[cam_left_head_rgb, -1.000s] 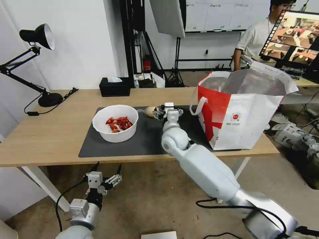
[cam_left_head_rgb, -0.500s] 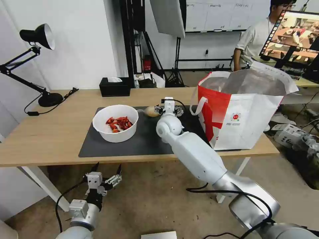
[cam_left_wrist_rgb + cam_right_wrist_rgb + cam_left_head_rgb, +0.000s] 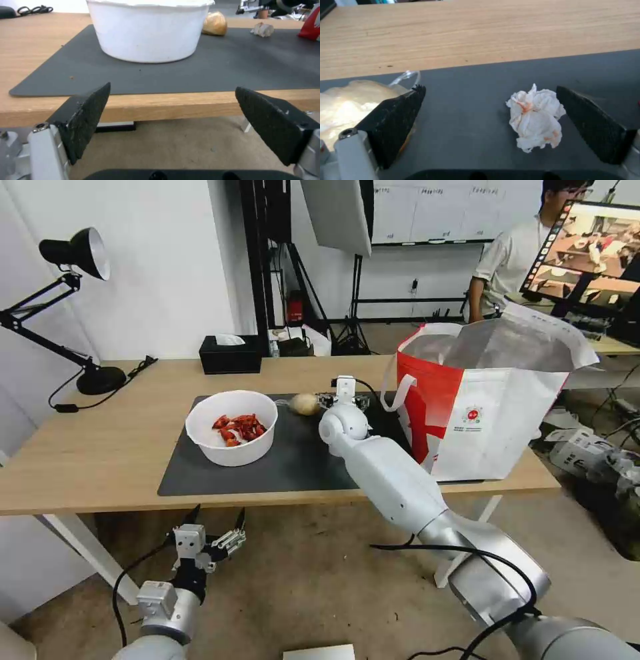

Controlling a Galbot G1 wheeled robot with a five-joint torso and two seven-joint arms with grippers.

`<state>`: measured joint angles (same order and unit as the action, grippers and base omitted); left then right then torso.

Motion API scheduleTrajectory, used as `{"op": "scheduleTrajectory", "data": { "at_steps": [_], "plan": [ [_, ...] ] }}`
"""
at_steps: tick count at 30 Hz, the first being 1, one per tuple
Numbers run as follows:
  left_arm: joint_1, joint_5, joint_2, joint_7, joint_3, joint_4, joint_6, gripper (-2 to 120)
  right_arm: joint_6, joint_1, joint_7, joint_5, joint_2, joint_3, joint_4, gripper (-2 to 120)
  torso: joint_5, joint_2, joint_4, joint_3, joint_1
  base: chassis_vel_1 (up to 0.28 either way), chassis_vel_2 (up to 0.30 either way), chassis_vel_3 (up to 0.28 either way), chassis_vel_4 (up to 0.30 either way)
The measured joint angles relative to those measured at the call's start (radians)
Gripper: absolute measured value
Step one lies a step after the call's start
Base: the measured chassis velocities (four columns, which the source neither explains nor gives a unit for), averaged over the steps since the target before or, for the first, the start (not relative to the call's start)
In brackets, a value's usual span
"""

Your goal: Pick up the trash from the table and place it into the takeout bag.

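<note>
Right wrist view: the right gripper stands wide open low over the dark grey rectangular mat, its black pads either side of the small crumpled white tissue, which lies nearer one pad and appears not to touch it. The beige plastic-wrapped lump sits just beyond the other pad, near the mat's far edge. The white round bowl of red shellfish scraps rests at the mat's left end, the large red-and-white takeout bag at the light-wood table's right end. Below the table's front edge the left gripper hangs wide open.
</note>
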<state>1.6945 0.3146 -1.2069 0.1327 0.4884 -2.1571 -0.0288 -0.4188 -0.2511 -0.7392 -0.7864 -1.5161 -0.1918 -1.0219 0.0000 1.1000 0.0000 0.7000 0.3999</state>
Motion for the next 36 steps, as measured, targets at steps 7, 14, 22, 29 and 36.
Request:
{"op": "scheduleTrajectory", "data": {
  "at_steps": [7,14,22,29,36],
  "plan": [
    [0.004,0.002,0.003,0.000,0.004,-0.009,-0.001,100,-0.004,0.007,0.001,0.024,-0.007,0.015,0.031,100,0.0000,0.000,0.0000,0.000,0.000,0.000,0.000,0.000,0.000],
    [0.005,0.002,0.005,0.000,0.006,-0.012,-0.002,100,-0.023,0.008,-0.016,0.025,-0.003,0.023,0.040,100,0.0000,0.000,0.0000,0.000,0.000,0.000,0.000,0.000,0.000],
    [0.005,0.004,0.006,0.000,0.010,-0.014,-0.002,100,-0.033,0.002,-0.031,0.023,-0.005,0.033,0.048,100,0.0000,0.000,0.0000,0.000,0.000,0.000,0.000,0.000,0.000],
    [0.005,0.005,0.005,0.000,0.012,-0.014,-0.002,100,-0.037,-0.008,-0.038,0.023,-0.012,0.036,0.048,100,0.0000,0.000,0.0000,0.000,0.000,0.000,0.000,0.000,0.000],
    [0.005,0.006,0.005,-0.001,0.013,-0.011,-0.002,100,-0.040,-0.024,-0.047,0.023,-0.013,0.048,0.048,95,0.0000,0.000,0.0000,0.000,0.000,0.000,0.000,0.000,0.000]
  ]
}}
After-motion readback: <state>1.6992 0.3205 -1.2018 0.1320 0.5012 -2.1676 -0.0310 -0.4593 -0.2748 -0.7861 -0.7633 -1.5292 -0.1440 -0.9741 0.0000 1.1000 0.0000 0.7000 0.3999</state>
